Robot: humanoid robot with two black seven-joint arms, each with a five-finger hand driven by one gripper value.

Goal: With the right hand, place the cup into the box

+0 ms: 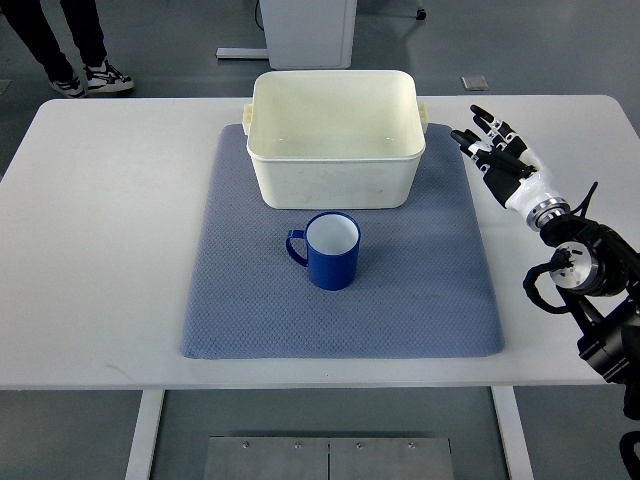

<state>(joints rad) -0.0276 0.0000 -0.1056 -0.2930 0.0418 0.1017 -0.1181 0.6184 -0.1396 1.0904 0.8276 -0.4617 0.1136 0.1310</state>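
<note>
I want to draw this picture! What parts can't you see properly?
- Person, top view: only legs and shoes show; the top edge cuts off the rest.
- Right hand: its arm runs off the right edge.
- Box: its near wall hides part of the inside floor.
- Cup: bottom not visible.

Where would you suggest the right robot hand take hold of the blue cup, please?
Grip the blue cup around its body from the right. It stands upright on the mat with its handle pointing left, so the right wall is bare and faces the open right robot hand.
</note>
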